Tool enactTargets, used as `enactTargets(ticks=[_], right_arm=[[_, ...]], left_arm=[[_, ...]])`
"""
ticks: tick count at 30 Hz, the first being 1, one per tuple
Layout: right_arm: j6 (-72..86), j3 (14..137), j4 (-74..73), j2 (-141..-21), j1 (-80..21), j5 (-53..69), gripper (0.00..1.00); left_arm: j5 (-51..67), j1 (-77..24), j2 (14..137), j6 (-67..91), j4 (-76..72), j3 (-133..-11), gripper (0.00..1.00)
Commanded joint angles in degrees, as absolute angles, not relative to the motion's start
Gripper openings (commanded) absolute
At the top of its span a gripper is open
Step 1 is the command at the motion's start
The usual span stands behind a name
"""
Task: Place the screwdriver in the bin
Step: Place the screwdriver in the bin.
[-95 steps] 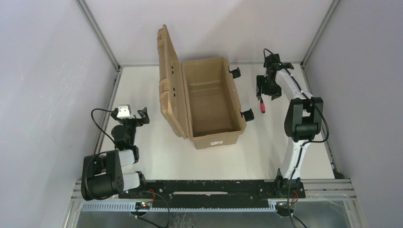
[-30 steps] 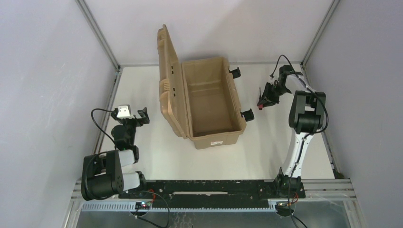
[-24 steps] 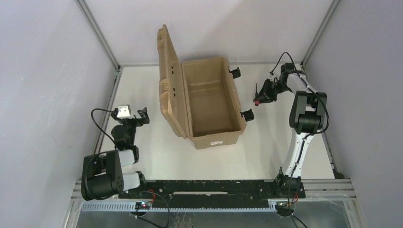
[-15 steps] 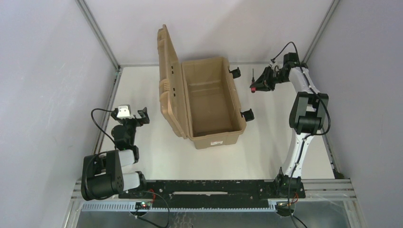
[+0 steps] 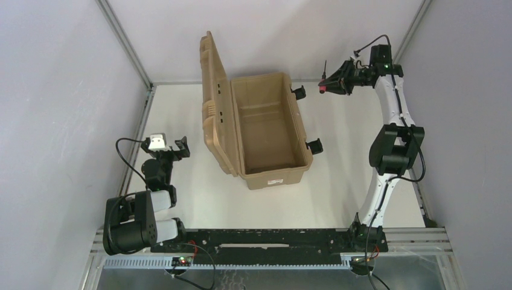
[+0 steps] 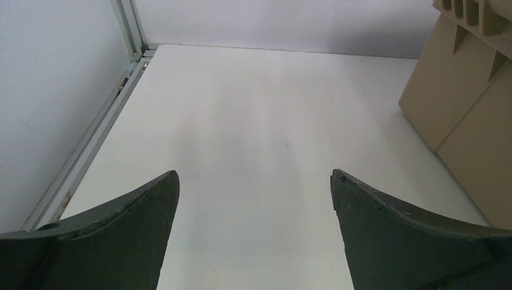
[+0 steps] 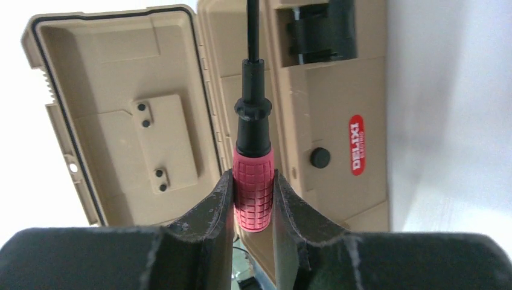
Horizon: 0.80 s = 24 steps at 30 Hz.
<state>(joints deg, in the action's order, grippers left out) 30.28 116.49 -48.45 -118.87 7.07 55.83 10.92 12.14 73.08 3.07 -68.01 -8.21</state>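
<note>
The screwdriver (image 5: 324, 88) has a red gridded handle (image 7: 253, 190) and a thin black shaft. My right gripper (image 5: 332, 84) is shut on the handle, holding it in the air to the right of the bin's far right corner. In the right wrist view the right gripper (image 7: 253, 176) pinches the handle and the shaft points to the top of the picture. The bin (image 5: 300, 139) is a tan case, open, with its lid (image 5: 211, 96) upright on the left and nothing showing inside. My left gripper (image 5: 164, 145) rests open at the table's left, left of the bin (image 6: 465, 103), and this left gripper (image 6: 254, 175) holds nothing.
Two black latches (image 5: 298, 92) (image 5: 314, 145) stick out from the bin's right wall. Metal frame rails (image 5: 124, 42) and grey walls close in the white table (image 5: 199, 193). A red label (image 7: 356, 145) sits on the bin's outer side.
The right arm has lifted the screwdriver off the table beside the bin's right side and carried it up and toward the far wall. The left arm has not moved.
</note>
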Motion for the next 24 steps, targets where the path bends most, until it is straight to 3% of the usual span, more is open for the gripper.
enactTargets(ticks=[1, 24], right_arm=[[36.80, 121.42, -48.43, -114.28, 5.76, 56.32, 0.12], [38.77, 137.58, -62.15, -116.26, -13.31, 29.28, 0.09]], left_arm=[[11.52, 12.22, 72.68, 3.34, -69.53, -7.06, 1.00], [11.43, 12.12, 72.72, 3.33, -69.55, -7.10, 1.00]])
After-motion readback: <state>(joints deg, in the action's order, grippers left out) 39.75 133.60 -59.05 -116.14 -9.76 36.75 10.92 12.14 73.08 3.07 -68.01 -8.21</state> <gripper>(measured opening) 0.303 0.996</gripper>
